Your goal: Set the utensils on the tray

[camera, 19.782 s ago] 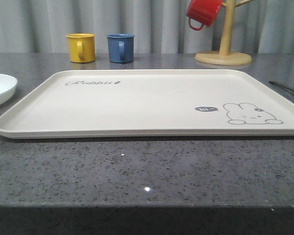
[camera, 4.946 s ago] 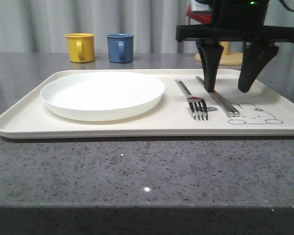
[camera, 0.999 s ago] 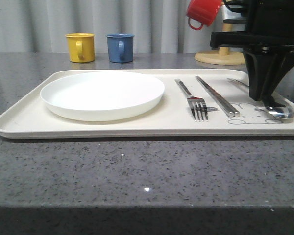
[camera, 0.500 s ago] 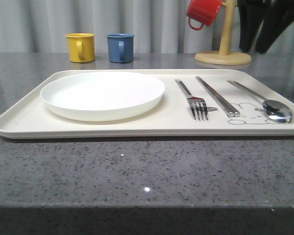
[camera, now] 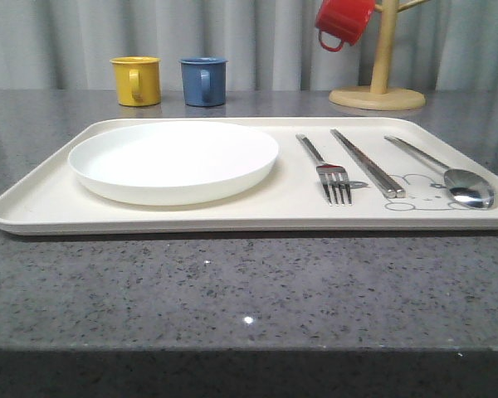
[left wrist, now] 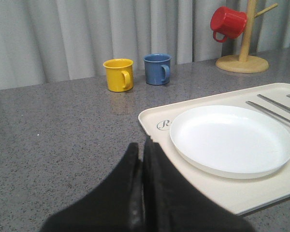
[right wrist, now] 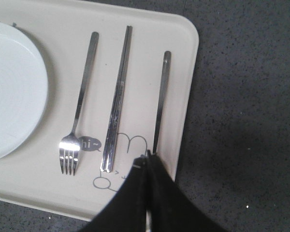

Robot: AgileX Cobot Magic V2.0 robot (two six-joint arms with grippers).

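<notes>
Plate (camera: 173, 160), fork (camera: 325, 169), chopsticks (camera: 368, 162), spoon (camera: 445, 172) all on tray (camera: 41, 211). Task likely complete. Left gripper (left wrist: 143, 159), right gripper (right wrist: 147, 166) closed, empty. Next: probably retract only.

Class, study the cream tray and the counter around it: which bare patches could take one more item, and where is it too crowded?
On the tray, the bare strip in front of the white plate is free. The grey counter in front of the tray is bare too. The right half is crowded: fork, chopsticks and spoon lie close side by side.
</notes>
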